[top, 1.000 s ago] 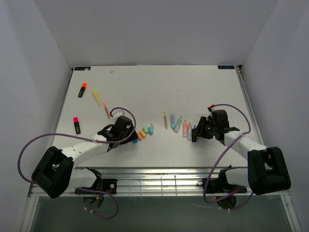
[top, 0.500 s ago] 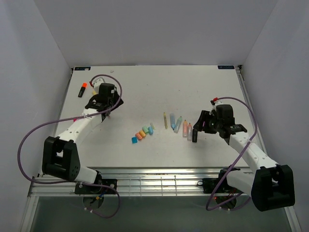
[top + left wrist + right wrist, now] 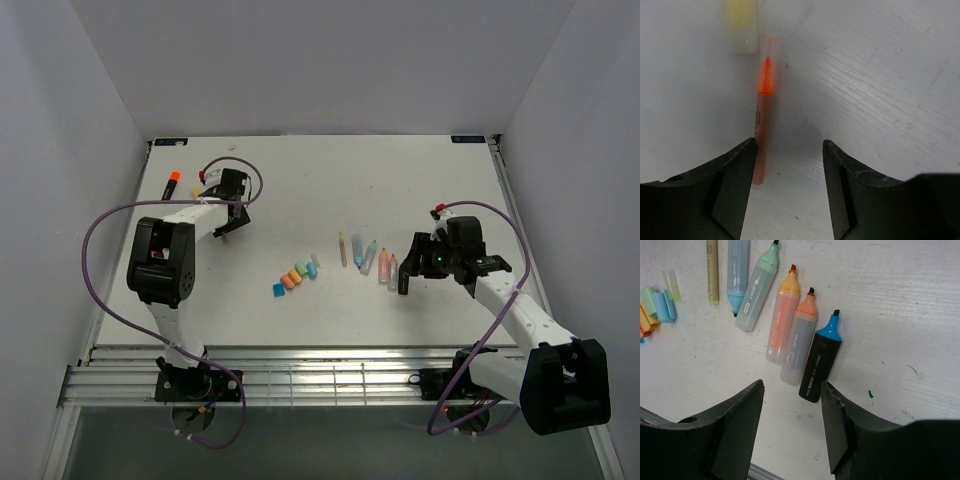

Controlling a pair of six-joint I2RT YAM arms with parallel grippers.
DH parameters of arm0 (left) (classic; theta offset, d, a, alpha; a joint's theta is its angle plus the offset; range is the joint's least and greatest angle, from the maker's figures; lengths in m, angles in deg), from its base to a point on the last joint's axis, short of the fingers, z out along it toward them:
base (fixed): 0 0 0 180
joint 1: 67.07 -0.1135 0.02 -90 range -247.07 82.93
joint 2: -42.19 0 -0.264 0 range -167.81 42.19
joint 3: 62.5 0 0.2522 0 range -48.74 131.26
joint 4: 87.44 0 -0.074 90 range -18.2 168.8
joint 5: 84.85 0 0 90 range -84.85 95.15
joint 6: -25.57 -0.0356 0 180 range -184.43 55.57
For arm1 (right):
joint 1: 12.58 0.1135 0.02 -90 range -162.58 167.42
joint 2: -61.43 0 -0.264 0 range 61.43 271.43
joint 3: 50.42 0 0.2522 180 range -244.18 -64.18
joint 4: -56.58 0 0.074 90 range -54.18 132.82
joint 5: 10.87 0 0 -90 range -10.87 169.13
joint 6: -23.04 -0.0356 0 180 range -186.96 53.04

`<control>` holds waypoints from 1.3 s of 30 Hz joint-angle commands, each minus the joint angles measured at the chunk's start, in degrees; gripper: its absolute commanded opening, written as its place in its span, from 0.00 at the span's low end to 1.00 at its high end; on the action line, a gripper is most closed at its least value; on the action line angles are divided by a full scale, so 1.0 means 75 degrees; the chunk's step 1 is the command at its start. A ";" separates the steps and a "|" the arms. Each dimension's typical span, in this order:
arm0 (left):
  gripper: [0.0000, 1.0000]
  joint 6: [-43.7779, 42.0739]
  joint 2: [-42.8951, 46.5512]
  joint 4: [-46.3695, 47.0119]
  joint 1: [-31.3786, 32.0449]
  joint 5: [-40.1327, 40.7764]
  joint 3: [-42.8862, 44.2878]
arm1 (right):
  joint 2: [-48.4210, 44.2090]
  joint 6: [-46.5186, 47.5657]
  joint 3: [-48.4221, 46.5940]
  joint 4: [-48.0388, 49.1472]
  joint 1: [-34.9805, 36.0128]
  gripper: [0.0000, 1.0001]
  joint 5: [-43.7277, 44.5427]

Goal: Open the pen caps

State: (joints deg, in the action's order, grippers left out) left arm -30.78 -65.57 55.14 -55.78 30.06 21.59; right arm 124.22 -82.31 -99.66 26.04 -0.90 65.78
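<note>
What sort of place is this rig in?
Probably a lab robot cell: bare white table, plain white walls enclosing it, uncapped pens and pen caps in tidy rows.

- Uncapped pens (image 3: pixel 781 322): I count six, black marker (image 3: pixel 820 365) included.
- Loose caps (image 3: pixel 301 270): five or six, left of black marker.
- Other pens (image 3: pixel 171 185): four, far left of black marker.

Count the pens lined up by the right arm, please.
6, side by side, from the left in the wrist view: thin yellow pen, pale blue pen, green pen, orange pen, salmon pen, black pen. None in the row looks hidden.
</note>
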 commanded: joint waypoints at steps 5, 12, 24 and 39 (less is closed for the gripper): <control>0.65 -0.0103 0.0095 0.0119 -0.0052 0.0839 -0.0082 | -0.0191 0.0161 -0.0120 0.0280 0.0013 0.55 -0.0365; 0.65 -0.0127 -0.0045 0.0354 -0.0122 0.0734 -0.0353 | -0.0367 0.0090 -0.0109 0.0303 0.0013 0.54 -0.0471; 0.45 -0.0139 -0.0140 0.0927 -0.0146 -0.0074 -0.0681 | -0.0589 -0.0015 -0.0237 0.0093 0.0013 0.54 -0.0342; 0.00 -0.0116 0.0586 0.1584 0.0205 -0.2207 -0.0857 | -0.0989 -0.0671 -0.0729 -0.0365 0.0562 0.54 -0.0412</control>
State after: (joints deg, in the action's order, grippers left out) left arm -32.50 -65.31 67.42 -56.85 22.28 15.36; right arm 117.51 -85.03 -101.72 23.51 0.91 63.58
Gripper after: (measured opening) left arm 0.039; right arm 0.533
